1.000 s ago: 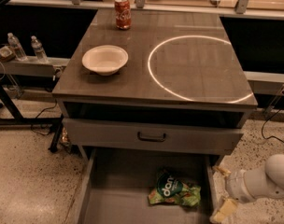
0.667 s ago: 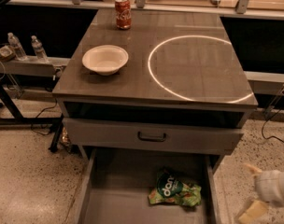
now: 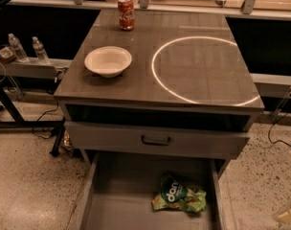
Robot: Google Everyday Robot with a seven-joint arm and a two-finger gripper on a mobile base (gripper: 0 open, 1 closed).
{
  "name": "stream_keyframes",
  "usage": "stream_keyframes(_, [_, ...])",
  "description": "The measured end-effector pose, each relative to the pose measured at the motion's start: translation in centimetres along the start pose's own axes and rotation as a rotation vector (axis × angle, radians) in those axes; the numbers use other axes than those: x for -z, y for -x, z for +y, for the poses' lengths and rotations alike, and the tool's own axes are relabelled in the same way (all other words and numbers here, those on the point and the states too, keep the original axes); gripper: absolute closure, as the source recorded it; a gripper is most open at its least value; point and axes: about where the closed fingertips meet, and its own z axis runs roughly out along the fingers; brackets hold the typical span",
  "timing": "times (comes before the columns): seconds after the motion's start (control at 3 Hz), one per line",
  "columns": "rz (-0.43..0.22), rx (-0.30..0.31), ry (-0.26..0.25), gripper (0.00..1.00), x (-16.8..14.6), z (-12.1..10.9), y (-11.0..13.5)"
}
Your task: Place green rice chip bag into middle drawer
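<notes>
The green rice chip bag lies crumpled on the floor of the open middle drawer, toward its right side, logo facing up. The drawer is pulled out at the bottom of the cabinet. My gripper shows only as a pale sliver at the bottom right edge of the camera view. It is to the right of the drawer and apart from the bag. Nothing touches the bag.
A grey drawer front with a dark handle sits above the open drawer. On the cabinet top stand a white bowl and a red soda can, beside a bright ring of light. Water bottles stand at left.
My arm and gripper have drawn back to the right, from beside the drawer's right wall almost out of the view. The bag lies where it was in the drawer.
</notes>
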Motion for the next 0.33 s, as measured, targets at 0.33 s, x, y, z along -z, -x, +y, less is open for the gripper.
stream_keyframes(0.33, [-0.001,0.003,-0.019,0.00,0.98,-0.28,0.41])
